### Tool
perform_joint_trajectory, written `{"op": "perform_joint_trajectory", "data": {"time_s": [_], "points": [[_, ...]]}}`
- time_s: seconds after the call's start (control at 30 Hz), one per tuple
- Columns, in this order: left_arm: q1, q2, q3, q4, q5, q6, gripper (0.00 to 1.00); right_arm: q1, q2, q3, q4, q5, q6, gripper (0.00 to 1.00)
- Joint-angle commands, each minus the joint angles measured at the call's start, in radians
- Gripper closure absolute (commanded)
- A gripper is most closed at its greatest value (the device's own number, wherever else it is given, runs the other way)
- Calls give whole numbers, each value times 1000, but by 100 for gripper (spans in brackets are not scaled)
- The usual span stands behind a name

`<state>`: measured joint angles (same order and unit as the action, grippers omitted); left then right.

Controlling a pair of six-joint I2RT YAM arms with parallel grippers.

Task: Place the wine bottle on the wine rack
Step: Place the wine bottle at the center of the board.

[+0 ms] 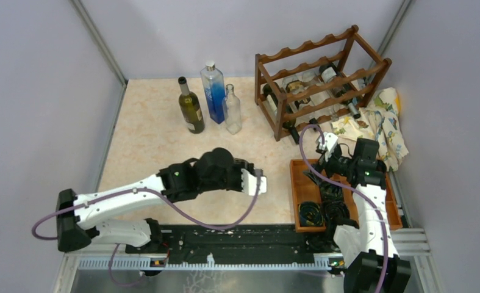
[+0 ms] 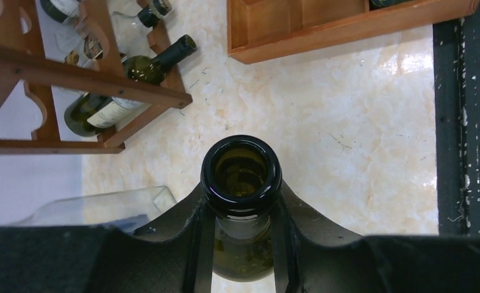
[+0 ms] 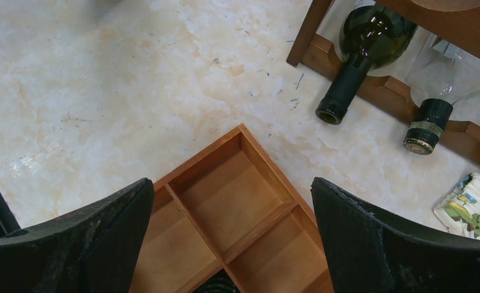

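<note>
Closest to the left wrist lens, the left gripper [image 2: 241,210] is clenched on the neck of a dark green wine bottle [image 2: 240,165]. Its open mouth faces the lens and its body drops out of sight between the black fingers [image 2: 191,227], so whether its base rests on the marbled table [image 2: 347,122] cannot be told; it is well apart from the wine rack [image 1: 309,44]. From above, the left arm stretches from its base at the near left edge out to the middle of the table, forearm low, wrist turned to the right, and under that dark wrist the held bottle is hard to pick out. A clear glass shape [image 2: 103,207] at the lower left of the wrist view is cut off by the gripper. Toward the back stand three upright bottles close together: a dark green one [image 1: 191,110], a tall blue-tinted one [image 1: 213,91] and a small clear one [image 1: 232,111]. Right of them the rack stands in the back right corner, with several bottles [image 1: 330,73] lying in its tiers. In front of it lies a flat wooden tray [image 1: 294,195] with black coiled cords [image 1: 316,210] in its near compartments. The right arm rises from its base and bends over that tray, the right gripper [image 3: 230,183] spread wide with nothing between its jaws. A patterned cloth [image 1: 386,122] lies bunched beside the rack at the far right
</note>
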<state>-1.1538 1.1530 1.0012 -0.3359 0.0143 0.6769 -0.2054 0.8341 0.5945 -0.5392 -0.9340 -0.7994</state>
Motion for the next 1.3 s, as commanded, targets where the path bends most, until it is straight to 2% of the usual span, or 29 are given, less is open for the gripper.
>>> {"op": "perform_joint_trajectory", "data": {"time_s": [0.0,0.37,0.83,0.87,1.07,1.2,1.23,1.27], "points": [[-88,115,116,-17,-213,152,100,5,0,37,34,-2,19,2],[-124,410,242,-144,-182,285,100,6,28,56,88,127,116,2],[-127,845,451,-259,-163,350,99,6,38,68,86,148,133,2],[-127,854,449,-259,-164,349,96,4,36,69,85,147,134,2],[-127,855,403,-192,-167,329,58,5,38,71,81,136,135,1],[-129,795,344,-84,-183,298,27,6,42,73,71,120,130,2],[-131,773,335,-68,-180,280,10,5,43,73,68,115,128,2],[-133,752,324,-49,-174,259,2,5,44,74,65,110,125,2]]}}
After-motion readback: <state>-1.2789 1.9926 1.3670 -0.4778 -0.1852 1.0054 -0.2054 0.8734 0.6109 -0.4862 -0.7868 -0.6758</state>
